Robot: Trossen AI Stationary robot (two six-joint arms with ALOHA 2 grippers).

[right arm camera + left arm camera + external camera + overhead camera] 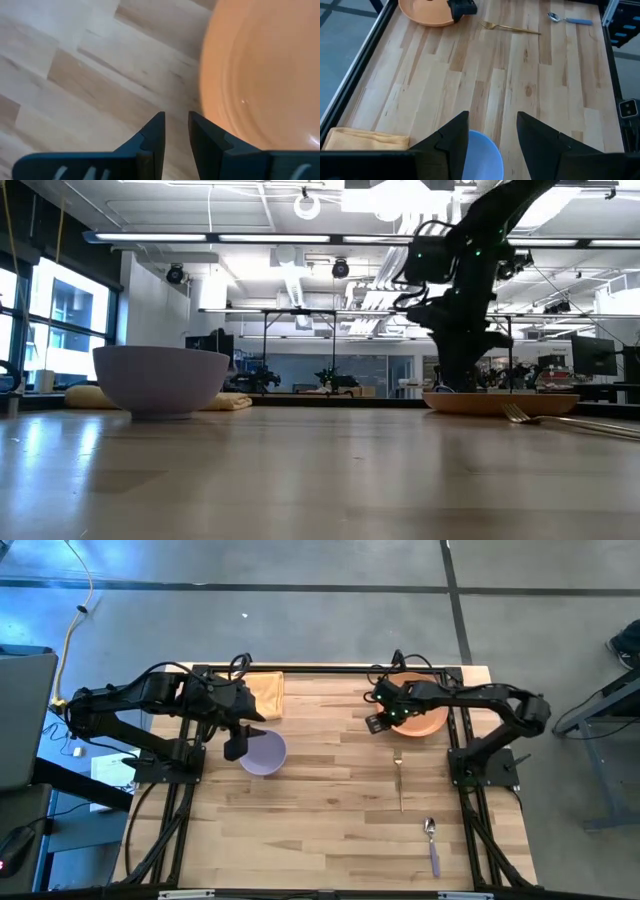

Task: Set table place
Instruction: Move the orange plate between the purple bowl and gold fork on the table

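On the pale wood table (320, 830) a lavender bowl (265, 753) (160, 380) rests on its base. My left gripper (235, 747) (492, 117) hangs open above the bowl's left rim (482, 155), out of the low view. An orange plate (425, 720) (260, 70) lies flat at the far right. My right gripper (377, 724) (176, 116) points down at the plate's left edge (445, 392). Its fingers are a narrow gap apart, with bare wood showing between them. My right gripper stands at the plate's left rim (202, 107) from above, with one finger (200, 131) beside that rim. Whether it touches the plate, I cannot tell. My left gripper touches nothing.
A folded yellow napkin (265, 695) (365, 139) lies at the far edge behind the bowl. A gold fork (398, 775) (510, 28) lies just near of the plate. A blue-handled spoon (432, 840) (567, 20) lies toward the near right corner. Bare wood spans the middle and near left.
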